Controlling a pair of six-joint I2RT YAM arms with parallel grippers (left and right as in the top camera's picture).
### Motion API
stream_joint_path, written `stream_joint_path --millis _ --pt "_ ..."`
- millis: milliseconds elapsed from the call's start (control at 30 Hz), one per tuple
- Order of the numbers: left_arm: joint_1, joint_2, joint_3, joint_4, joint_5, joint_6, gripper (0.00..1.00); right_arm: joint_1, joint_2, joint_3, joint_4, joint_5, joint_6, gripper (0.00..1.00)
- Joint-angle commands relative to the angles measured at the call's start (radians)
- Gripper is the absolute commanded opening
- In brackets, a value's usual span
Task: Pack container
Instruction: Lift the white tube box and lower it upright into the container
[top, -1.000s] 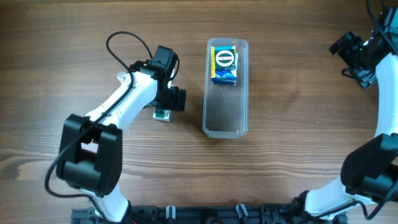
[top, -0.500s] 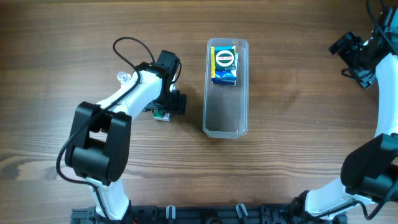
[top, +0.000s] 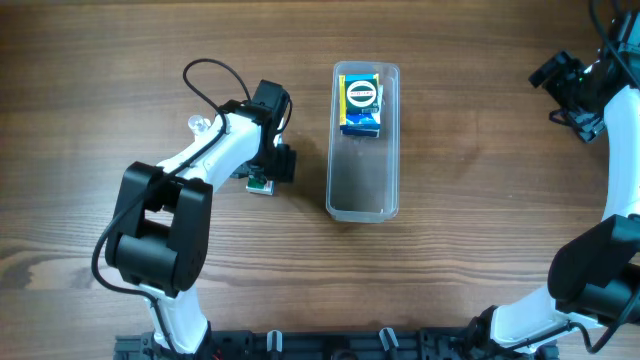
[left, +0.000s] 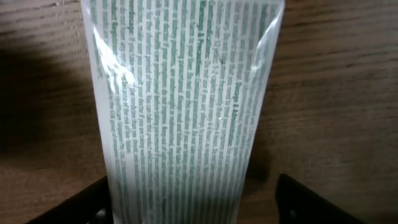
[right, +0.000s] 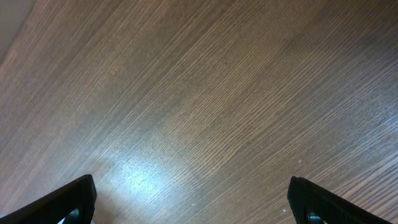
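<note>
The container (top: 363, 195) is a long clear bin in the middle of the table. A blue and yellow box (top: 361, 106) lies in its far end. My left gripper (top: 270, 165) is down at the table just left of the bin, over a small white and green packet (top: 261, 183). In the left wrist view the packet (left: 180, 106), white with green print, fills the space between my open fingers (left: 193, 214); the left finger is close against it and the right finger stands apart. My right gripper (top: 562, 85) is open and empty at the far right, over bare wood (right: 193, 205).
A small clear object (top: 198, 125) shows beside the left arm's forearm. The left arm's black cable loops above it. The near two thirds of the bin hold nothing.
The left arm has settled lower over the packet; in the last half second it hardly moved. The right arm, the bin and the box have not moved.
</note>
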Motion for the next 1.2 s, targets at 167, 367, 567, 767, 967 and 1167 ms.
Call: stream_joint_path --millis 167,367,567,767,967,1167 --pt "0.003 0.010 0.010 0.013 0.009 0.003 0.50 0.002 0.012 -0.003 0.000 0.006 0.010 1.00" --pt "0.002 0.009 0.010 0.002 0.016 0.000 0.52 0.002 0.012 -0.003 0.000 0.006 0.010 1.00" --pt "-0.001 -0.014 0.039 -0.023 0.097 -0.001 0.41 0.002 0.012 -0.003 0.000 0.006 0.010 1.00" --pt "-0.022 -0.080 0.136 -0.137 0.108 -0.031 0.41 0.002 0.012 -0.003 0.000 0.006 0.010 1.00" --pt "-0.077 -0.186 0.280 -0.256 0.137 -0.140 0.36 0.002 0.012 -0.003 0.001 0.006 0.010 1.00" --pt "-0.253 -0.309 0.339 -0.229 0.163 -0.329 0.34 0.002 0.012 -0.003 0.001 0.006 0.010 1.00"
